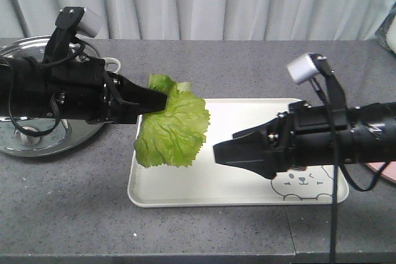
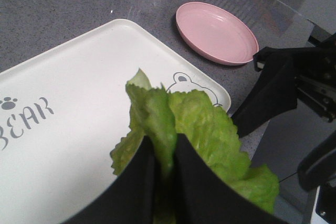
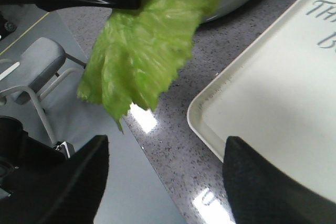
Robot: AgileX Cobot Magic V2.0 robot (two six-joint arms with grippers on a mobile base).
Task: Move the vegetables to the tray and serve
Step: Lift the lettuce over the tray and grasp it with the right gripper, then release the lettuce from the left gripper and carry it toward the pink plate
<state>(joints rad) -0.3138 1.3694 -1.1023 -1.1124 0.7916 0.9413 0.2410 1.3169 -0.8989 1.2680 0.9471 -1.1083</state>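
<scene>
Front view: a grey counter (image 1: 74, 208) before a pale curtain (image 1: 235, 1). At centre left, the black left hand (image 1: 158, 104) is clamped on bright green lettuce leaves (image 1: 176, 129), which hang in the air at the left end of a cream tray (image 1: 247, 112). The right hand (image 1: 226, 153) hovers over the middle of the tray. A bear drawing (image 1: 303, 183) sits in the tray's lower right corner. A shiny metal dish (image 1: 37, 143) lies at far left.

Left wrist view: at the bottom, the left hand (image 2: 164, 142) pinches the lettuce leaves (image 2: 205, 129) above the tray (image 2: 79, 72). Grey letters at left read "BEAR" (image 2: 29, 119), under a paw print. A round pink plate (image 2: 215, 32) sits on the counter at upper right.

Right wrist view: the right hand (image 3: 165, 145) has its fingers wide apart at the bottom, gripping nothing. The lettuce leaves (image 3: 142, 51) dangle at upper left; the tray (image 3: 273, 103) fills the right, its lettering cut off by the frame.
</scene>
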